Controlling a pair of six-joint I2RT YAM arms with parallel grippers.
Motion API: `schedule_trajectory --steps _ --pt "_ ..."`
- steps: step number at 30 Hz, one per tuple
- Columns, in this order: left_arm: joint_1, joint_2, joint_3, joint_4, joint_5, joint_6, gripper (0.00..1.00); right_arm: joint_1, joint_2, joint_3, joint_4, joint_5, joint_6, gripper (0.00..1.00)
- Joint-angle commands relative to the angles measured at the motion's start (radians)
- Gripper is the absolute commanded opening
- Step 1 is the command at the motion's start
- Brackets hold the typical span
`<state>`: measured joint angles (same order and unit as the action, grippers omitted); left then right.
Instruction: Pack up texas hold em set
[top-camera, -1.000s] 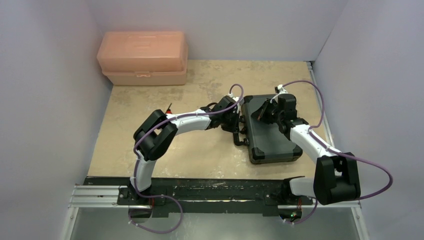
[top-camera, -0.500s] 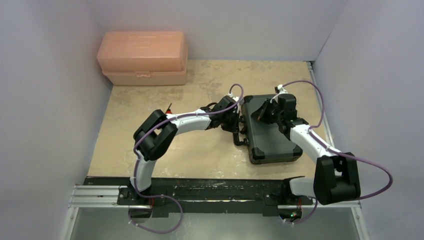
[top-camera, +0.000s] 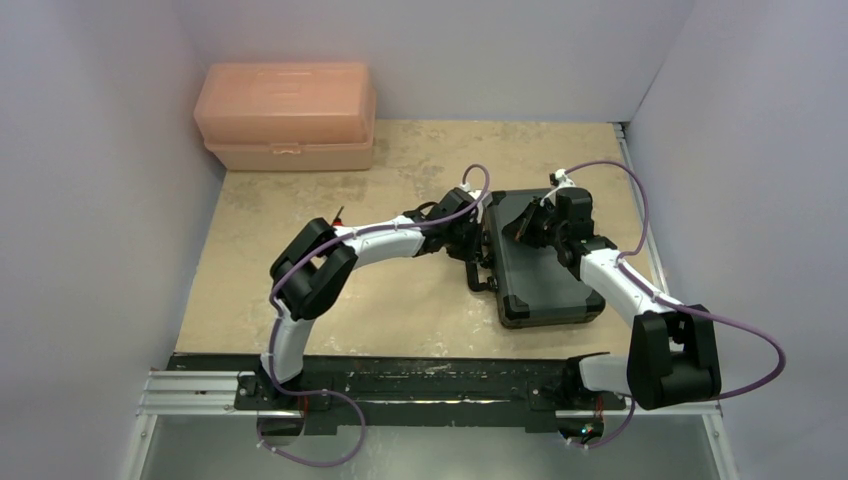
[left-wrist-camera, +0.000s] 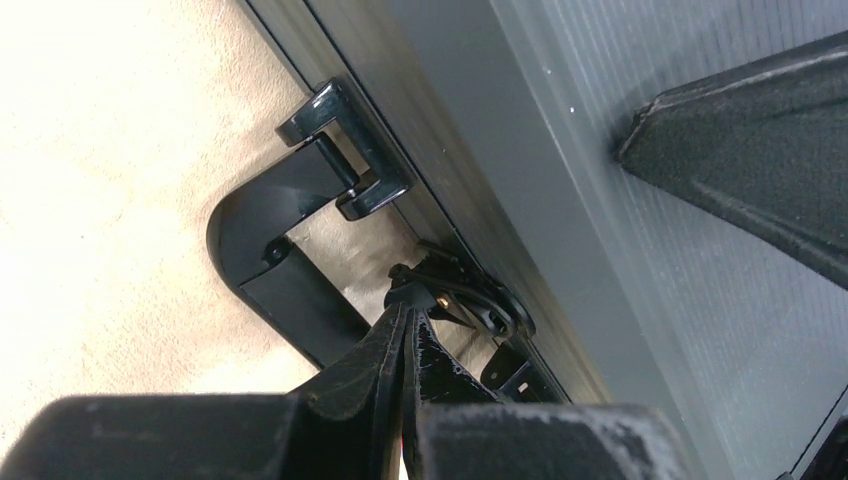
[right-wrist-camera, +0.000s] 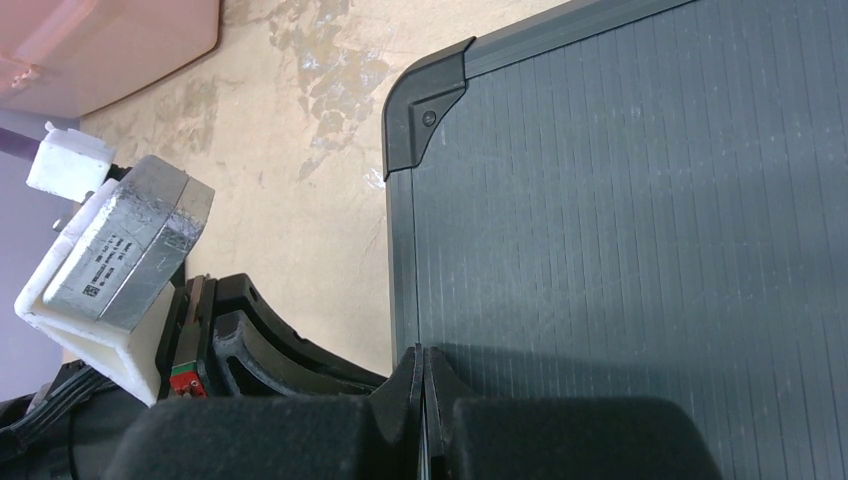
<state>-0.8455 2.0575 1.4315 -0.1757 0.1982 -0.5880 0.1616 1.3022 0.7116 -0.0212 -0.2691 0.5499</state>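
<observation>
From above, you are looking at one tan table with two arms reaching forward from its near edge. One black hard case, the Texas hold 'em set's case, lies flat on the right half of the table with its lid down, so you cannot see its contents. Your left gripper is at the case's left long edge, where its one handle sticks out. Your right gripper is over the far part of the lid. In the left wrist view, the left gripper has its two fingers pressed together with nothing between them. Their tips touch one metal latch on the case's edge, just beside the black handle, which lies on the table. In the right wrist view, the right gripper also has its two fingers pressed together and holds nothing. Its tips are at the ribbed lid near the left edge, but you cannot tell whether they press on it or sit just above it. That view also shows one black corner cap of the case. One peach plastic toolbox sits closed in the far left corner, well apart from the case. One small red object shows just beyond the left arm and is too small to identify.
</observation>
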Motion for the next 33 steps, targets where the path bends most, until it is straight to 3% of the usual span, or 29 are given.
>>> schedule_trajectory --steps 1,33 --pt "-0.004 0.016 0.044 0.009 0.013 -0.01 0.0 -0.001 0.06 -0.067 -0.226 0.094 -0.039 0.0" --pt "-0.023 0.094 0.1 -0.031 0.007 -0.031 0.0 -0.001 0.072 -0.066 -0.219 0.085 -0.041 0.0"
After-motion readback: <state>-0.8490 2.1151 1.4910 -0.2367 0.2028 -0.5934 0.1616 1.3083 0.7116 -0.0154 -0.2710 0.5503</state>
